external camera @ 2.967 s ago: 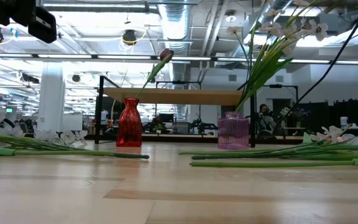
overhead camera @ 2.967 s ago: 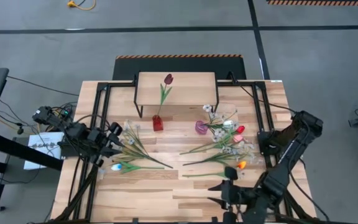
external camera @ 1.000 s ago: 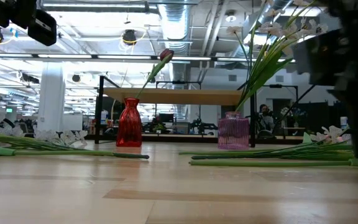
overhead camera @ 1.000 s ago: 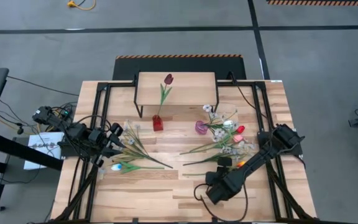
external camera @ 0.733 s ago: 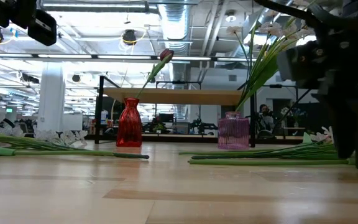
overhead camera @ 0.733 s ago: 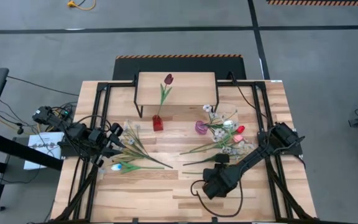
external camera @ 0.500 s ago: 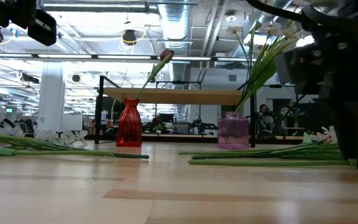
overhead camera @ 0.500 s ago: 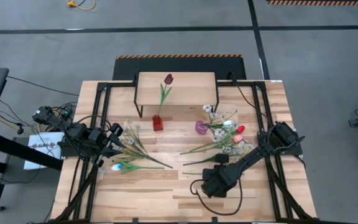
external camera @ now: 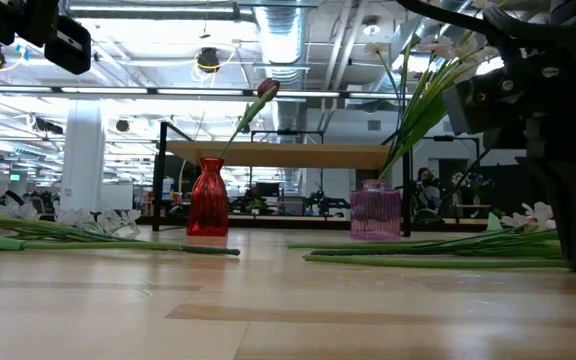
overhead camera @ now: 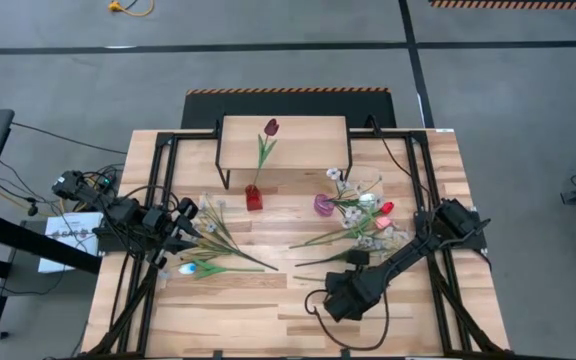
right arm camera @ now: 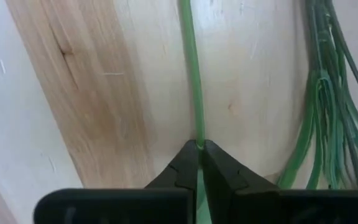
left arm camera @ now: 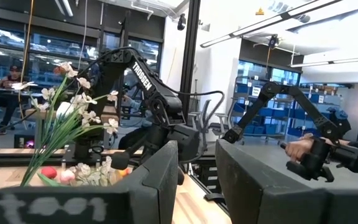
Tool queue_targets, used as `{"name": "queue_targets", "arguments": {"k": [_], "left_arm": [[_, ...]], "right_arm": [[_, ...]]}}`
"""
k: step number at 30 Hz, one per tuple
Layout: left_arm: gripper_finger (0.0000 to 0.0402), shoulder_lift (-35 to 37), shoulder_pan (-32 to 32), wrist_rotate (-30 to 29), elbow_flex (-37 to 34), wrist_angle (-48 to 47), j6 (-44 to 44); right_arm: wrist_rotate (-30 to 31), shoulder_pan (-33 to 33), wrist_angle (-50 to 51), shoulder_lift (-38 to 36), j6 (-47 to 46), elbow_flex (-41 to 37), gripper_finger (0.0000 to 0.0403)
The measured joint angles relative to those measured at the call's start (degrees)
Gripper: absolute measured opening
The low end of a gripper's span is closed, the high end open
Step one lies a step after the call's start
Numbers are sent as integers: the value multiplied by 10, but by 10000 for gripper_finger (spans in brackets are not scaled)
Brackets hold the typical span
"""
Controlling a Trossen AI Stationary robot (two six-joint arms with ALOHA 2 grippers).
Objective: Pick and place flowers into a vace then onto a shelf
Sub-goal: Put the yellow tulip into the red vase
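Right wrist view shows the right gripper (right arm camera: 199, 163) pressed down at the tabletop (right arm camera: 73, 93) with its two dark fingers (right arm camera: 184, 167) clenched on a thin green stem (right arm camera: 191, 68); the stem runs straight away from the fingertips across the light wood, and a bundle of other green stems (right arm camera: 322, 118) lies beside it; which flower head belongs to the pinched stem cannot be told from this view. From the high view, the right arm reaches in from the table's right side, and the right gripper (overhead camera: 334, 297) sits low over the front middle of the tabletop (overhead camera: 238, 310), at the near end of the flowers (overhead camera: 363, 232) scattered on the right half; among them show a red head, a pink head and white sprays. A purple vase (overhead camera: 323, 205) stands just behind that pile with white blossoms in it; a red vase (overhead camera: 254, 197) holds a dark red tulip (overhead camera: 270, 127) whose head leans over the shelf (overhead camera: 284, 143) at the back of the table. More flowers (overhead camera: 208, 245) lie on the left half. The left gripper (overhead camera: 181, 228) hovers at the left edge beside them; in the left wrist view its fingers (left arm camera: 160, 177) stand parted with nothing between them.
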State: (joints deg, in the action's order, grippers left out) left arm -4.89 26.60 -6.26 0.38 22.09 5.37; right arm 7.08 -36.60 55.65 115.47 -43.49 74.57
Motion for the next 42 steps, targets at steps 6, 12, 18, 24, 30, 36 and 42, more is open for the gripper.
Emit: {"name": "queue_targets", "arguments": {"k": [6,12,18,24,30,36,42], "left_arm": [[98,0,0,0,0,4,4],[98,0,0,-3,1,10,8],[98,-25,0,-12,16,-8,20],[98,-72,0,-18,22,8,26],[98,-113,0,-19,23,50,27],[98,-129,0,-20,24,61,28],[98,-129,0,-19,24,61,30]], "right_arm": [[-1,-13,26,2,11,79,2],[26,-20,39,3,35,153,1],[52,-19,65,2,75,207,1],[93,-16,75,1,131,240,1],[70,-16,8,1,198,241,0],[-33,-17,21,1,136,238,0],[-150,-16,50,1,19,157,0]]}}
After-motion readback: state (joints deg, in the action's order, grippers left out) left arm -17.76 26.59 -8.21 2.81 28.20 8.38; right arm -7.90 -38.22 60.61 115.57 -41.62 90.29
